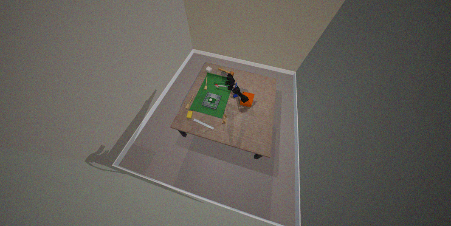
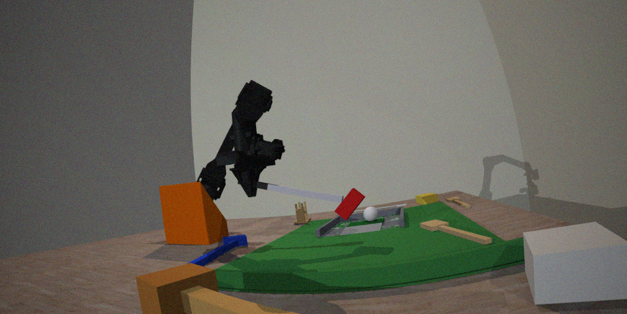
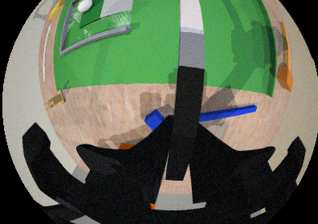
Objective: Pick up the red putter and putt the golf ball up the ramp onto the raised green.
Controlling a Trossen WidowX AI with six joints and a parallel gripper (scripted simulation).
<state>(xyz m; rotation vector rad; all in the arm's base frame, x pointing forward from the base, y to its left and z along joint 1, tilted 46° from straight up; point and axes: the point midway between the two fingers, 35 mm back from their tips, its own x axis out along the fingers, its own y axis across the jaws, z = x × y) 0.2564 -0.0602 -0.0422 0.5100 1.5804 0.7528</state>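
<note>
Black fingers closed, gripping the long red-headed putter with a pale shaft and dark handle (image 1: pixel 221 86) (image 2: pixel 307 192) (image 3: pixel 190 85) in the robot's black parallel-jaw gripper (image 1: pixel 229 87) (image 2: pixel 251 193) (image 3: pixel 178 120). Holding the tilted red block head apparently just above the bright green mat (image 1: pixel 221 111) (image 2: pixel 324 254) (image 3: pixel 140 61). Showing the round white golf ball (image 1: pixel 210 99) (image 2: pixel 370 213) (image 3: pixel 85 5) on the dark green raised green (image 1: pixel 215 100) (image 2: pixel 377 220) (image 3: pixel 94 14), toward the side away from the pale grey ramp (image 1: pixel 215 96) (image 2: pixel 363 228) (image 3: pixel 119 2). Probably nearing completion, but not revealing whether at rest or rolling.

Risking most, if rolling, a rebound from the low grey border (image 1: pixel 209 107) (image 2: pixel 325 226) (image 3: pixel 96 38), then a return down the ramp. Risking an overshoot too, given enough remaining speed. Inviting trouble by following through with the putter: possibly knocking the grey border, jolting the green, or nudging the ball away. Also risking a twist in the fingers, because of gripping only at the handle end and leaving the heavy-looking head far out. Calling, by judgement, for lifting or holding the putter well away while waiting for stillness, rather than striking again.
</note>
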